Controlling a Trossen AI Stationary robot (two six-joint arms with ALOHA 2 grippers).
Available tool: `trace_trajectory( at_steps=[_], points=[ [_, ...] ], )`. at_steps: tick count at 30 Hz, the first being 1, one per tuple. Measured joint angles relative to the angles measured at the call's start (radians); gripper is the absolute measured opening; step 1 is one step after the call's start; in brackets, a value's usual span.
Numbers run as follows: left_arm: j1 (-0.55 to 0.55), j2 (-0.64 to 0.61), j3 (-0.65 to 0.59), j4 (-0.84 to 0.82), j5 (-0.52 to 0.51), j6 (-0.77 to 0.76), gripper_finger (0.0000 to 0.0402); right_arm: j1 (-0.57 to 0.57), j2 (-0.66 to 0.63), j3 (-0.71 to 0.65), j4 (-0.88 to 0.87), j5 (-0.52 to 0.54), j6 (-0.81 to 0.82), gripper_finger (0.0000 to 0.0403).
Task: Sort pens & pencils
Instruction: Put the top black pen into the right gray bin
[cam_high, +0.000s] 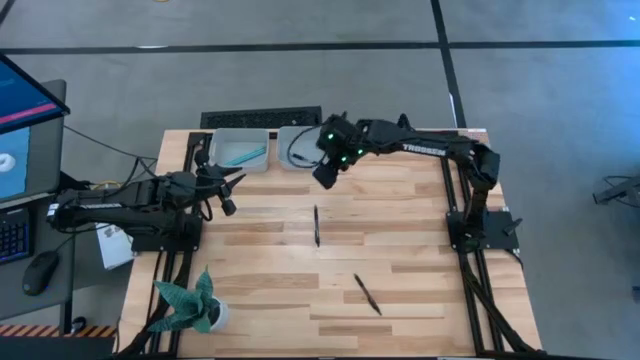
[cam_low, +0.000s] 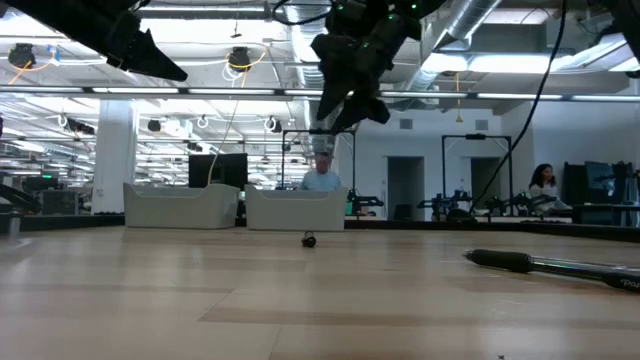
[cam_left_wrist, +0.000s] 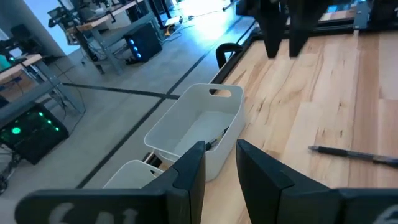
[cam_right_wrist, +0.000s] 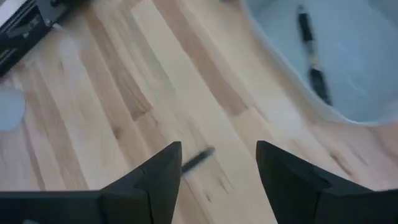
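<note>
Two white bins stand at the table's far edge. The left bin (cam_high: 240, 150) holds teal pens (cam_high: 243, 155). The right bin (cam_high: 295, 148) holds a black pen (cam_right_wrist: 314, 59). Two more black pens lie flat on the wood, one mid-table (cam_high: 316, 225) and one nearer the front (cam_high: 366, 293). My right gripper (cam_high: 325, 178) hangs open and tilted downward just in front of the right bin, above the table, with nothing between its fingers. The mid-table pen (cam_right_wrist: 198, 159) shows below its gap. My left gripper (cam_high: 225, 200) waits open at the table's left, holding nothing.
A potted plant with spiky teal leaves (cam_high: 195, 305) stands at the near left corner. A computer tower lies beyond the bins, off the table. Bare wood stretches across the middle and right of the table (cam_high: 400, 230). People sit in the room behind (cam_low: 322, 178).
</note>
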Motion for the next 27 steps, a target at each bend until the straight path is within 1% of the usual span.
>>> trace_trajectory(
  at_steps=[3,6,12,17,19,22,24,27],
  points=[
    [0.000,0.000,0.000,-0.007,0.000,0.000,0.0082,0.025,0.044,-0.005,-0.031,0.016,0.025,0.0230],
    [0.000,0.000,0.000,-0.017,-0.001,0.001,0.0082,0.050,0.087,-0.005,-0.020,0.023,0.079,0.0228],
    [0.000,0.000,0.000,-0.017,0.002,0.033,0.0082,0.073,0.175,-0.004,-0.019,0.022,0.079,0.0228],
    [0.000,0.000,0.000,-0.020,0.003,0.031,0.0082,0.091,0.187,-0.003,-0.013,0.022,0.073,0.0229],
    [0.000,0.000,0.000,-0.025,0.003,0.030,0.0082,0.096,0.187,-0.003,-0.013,0.027,0.114,0.0230],
    [0.000,0.000,0.000,-0.025,0.003,0.030,0.0082,0.105,0.187,-0.003,-0.008,0.077,0.184,0.0234],
    [0.000,0.000,0.000,-0.025,0.003,0.032,0.0082,0.111,0.186,-0.003,-0.007,0.099,0.192,0.0235],
    [0.000,0.000,0.000,-0.025,0.003,0.032,0.0082,0.118,0.186,-0.003,0.010,0.105,0.193,0.0235]
  ],
)
